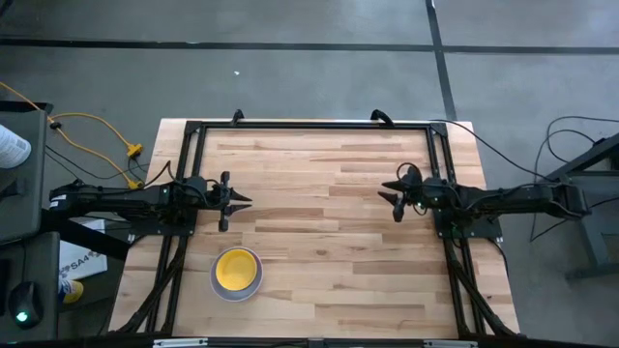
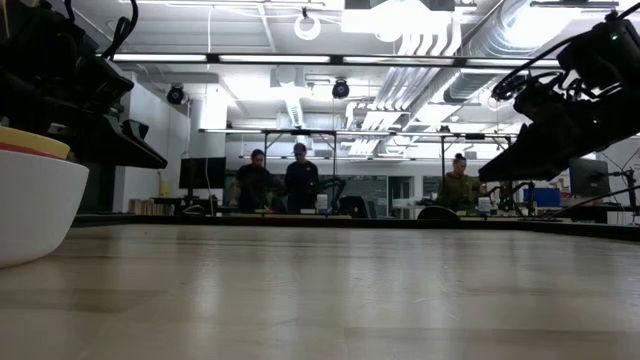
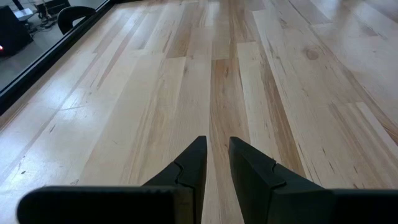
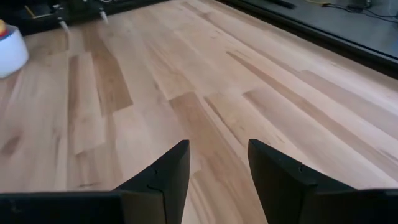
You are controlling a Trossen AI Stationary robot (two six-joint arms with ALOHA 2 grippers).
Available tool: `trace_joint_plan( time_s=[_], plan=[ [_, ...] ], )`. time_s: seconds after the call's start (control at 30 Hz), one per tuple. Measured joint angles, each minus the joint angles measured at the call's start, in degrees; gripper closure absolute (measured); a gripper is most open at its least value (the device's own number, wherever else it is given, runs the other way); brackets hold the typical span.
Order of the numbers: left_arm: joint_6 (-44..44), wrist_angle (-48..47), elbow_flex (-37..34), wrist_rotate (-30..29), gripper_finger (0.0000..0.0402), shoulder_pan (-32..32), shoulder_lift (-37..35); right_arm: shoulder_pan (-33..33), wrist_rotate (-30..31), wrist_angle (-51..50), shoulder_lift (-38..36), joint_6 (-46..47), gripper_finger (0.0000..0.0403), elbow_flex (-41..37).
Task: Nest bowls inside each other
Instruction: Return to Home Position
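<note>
The bowls (image 1: 237,274) are nested on the bench (image 1: 329,222) near the left gripper (image 1: 247,201), whose fingers are seen narrowly apart; the fingers of the right gripper (image 1: 385,193) are spread wider.

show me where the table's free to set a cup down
Seen from above: the whole middle between the left arm and right arm is bare wood, so are the lower right and the strip under the top frame bar. Only the lower left is taken, by the bowl stack.
</note>
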Motion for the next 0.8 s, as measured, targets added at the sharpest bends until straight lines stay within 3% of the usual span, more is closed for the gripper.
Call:
trace_joint_plan(
  time_s=[0.37,0.8],
  plan=[
    [0.0,0.0,0.0,0.0,0.0333,0.0,0.0,1.1,-2.3,-2.8,-6.0,-1.4,0.0247,0.0],
    [0.0,0.0,0.0,0.0,0.0333,0.0,0.0,1.1,-14.5,-8.9,-14.4,-0.8,0.0247,0.0]
  ],
)
